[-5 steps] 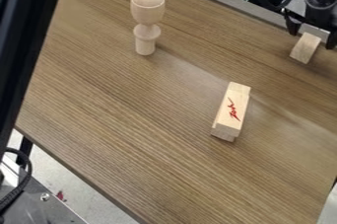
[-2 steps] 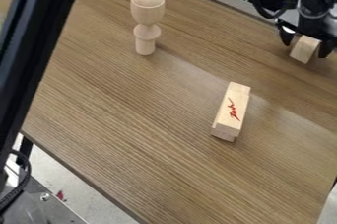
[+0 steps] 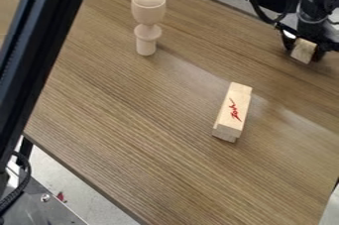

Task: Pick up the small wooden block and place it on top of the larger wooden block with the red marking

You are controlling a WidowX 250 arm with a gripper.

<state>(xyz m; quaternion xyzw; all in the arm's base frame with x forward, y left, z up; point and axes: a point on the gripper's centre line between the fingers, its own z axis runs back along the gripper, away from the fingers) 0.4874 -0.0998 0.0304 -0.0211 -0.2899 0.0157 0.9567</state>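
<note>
Black two-finger gripper (image 3: 305, 53) at upper right, near the far edge of the brown wood-grain counter (image 3: 132, 120). It looks closed on a small, pale wooden block (image 3: 304, 49), one finger on each side; can't tell if the block is off the surface. Longer pale wooden block with red marking (image 3: 232, 112) lies right of centre, well apart from gripper. Turned pale wooden piece with rounded egg-like top (image 3: 147, 16) stands upright at upper left.

Step in hand looks like securing the small block. For a good grip: fingers flat on opposite sides, block centred between them, pressure even. Off-centre contact could twist it or squeeze it out. Keep fingertips low without pressing into the wood, wrist steady, and check the hold before putting any load on it.
</note>
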